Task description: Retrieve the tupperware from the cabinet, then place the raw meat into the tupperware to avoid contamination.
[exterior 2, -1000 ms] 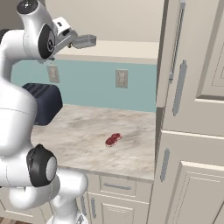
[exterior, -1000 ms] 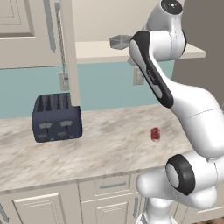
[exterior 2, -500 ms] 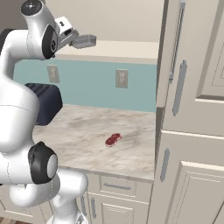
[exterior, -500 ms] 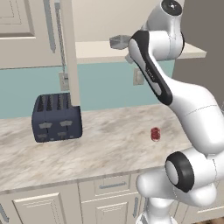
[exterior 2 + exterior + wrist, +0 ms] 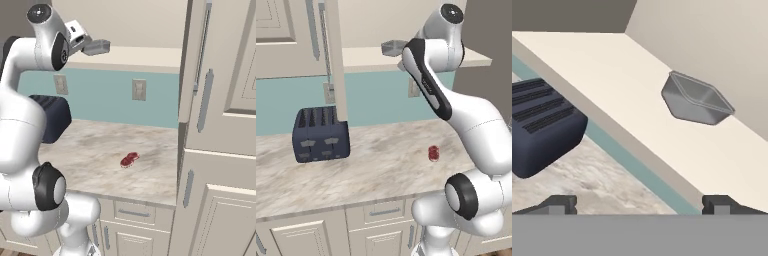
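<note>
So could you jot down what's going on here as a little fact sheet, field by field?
setting: simulated kitchen, marble-look counter
cabinet: doors open, beige shelf showing
tupperware: clear grey tub, on the cabinet shelf, untouched
gripper: open, empty, raised at shelf height, facing the tub
raw meat: small red piece lying on the counter
toaster: dark blue, on the counter below the shelf
progress: nothing picked up yet
</note>
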